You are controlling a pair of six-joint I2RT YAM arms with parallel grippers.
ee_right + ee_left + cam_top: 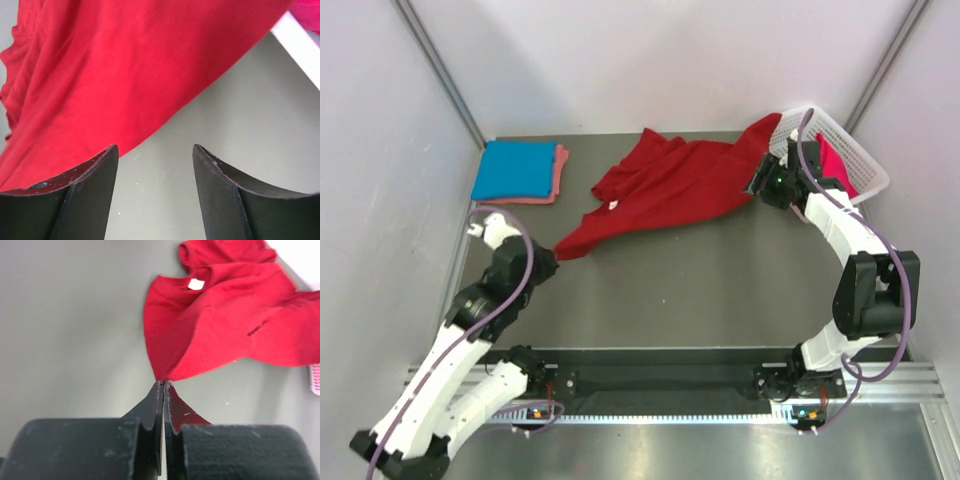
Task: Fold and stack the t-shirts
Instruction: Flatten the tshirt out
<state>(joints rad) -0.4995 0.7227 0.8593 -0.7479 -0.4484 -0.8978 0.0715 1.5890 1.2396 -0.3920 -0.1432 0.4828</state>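
Grey table (pixel 700 290): dark red shirt (pixel 670 185) limp, light, won't slip. Left gripper (pixel 163 383) pinches near-left corner; right gripper (pixel 155 150) fingers wide, shd take far-right hem.

Tabletop from above: spread t-shirt (pixel 670 190) lies across far middle of table (pixel 700 290), right end reaching basket (pixel 868 170) in far right corner, opposite corner stretched toward near left. Basket t-shirt (pixel 835 162) inside basket. Two folded t-shirts stacked in far left corner, well apart from basket: upper folded t-shirt (pixel 513 170) on lower folded t-shirt (pixel 561 172), whose right edge sticks out. Left gripper (pixel 550 257) pinches stretched corner; right gripper (pixel 761 181), jaws apart, just beside shirt's right end, before basket
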